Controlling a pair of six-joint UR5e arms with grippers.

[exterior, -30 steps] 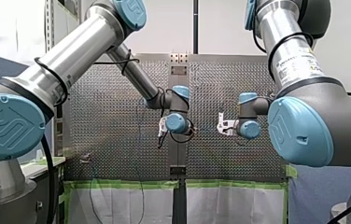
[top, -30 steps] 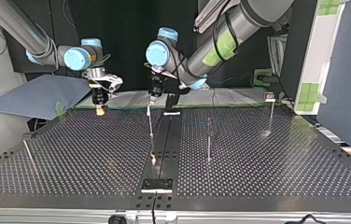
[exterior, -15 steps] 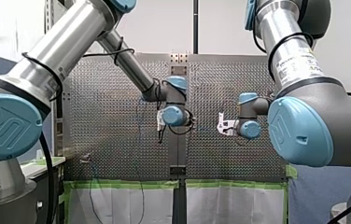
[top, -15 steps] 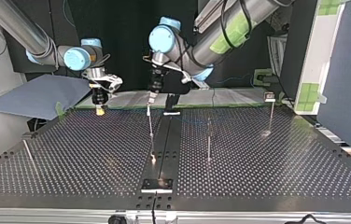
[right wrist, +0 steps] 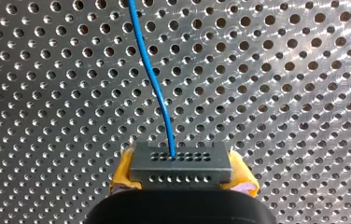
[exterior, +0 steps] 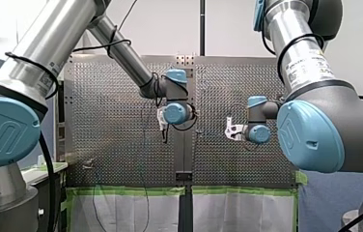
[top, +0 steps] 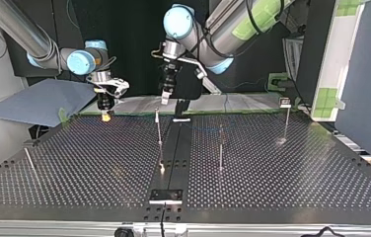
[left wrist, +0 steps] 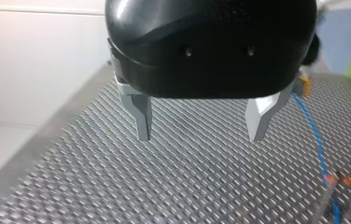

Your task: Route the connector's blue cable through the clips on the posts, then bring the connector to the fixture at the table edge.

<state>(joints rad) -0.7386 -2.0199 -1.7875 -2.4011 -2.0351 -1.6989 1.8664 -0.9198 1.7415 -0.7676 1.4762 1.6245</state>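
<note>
The connector (right wrist: 180, 163) is clamped between the yellow pads of the right tool (top: 106, 116), with its blue cable (right wrist: 151, 74) trailing over the desk (top: 75, 168). The left tool (left wrist: 201, 123) is held apart near a post (top: 159, 133). Routing is judged in hand: the cable must be gripped next, and the other posts (top: 220, 148) avoided.

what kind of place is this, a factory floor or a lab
Most likely a robotics lab test bench: my left arm and my right arm share a perforated table fitted with thin posts, green tape along its edge.
</note>
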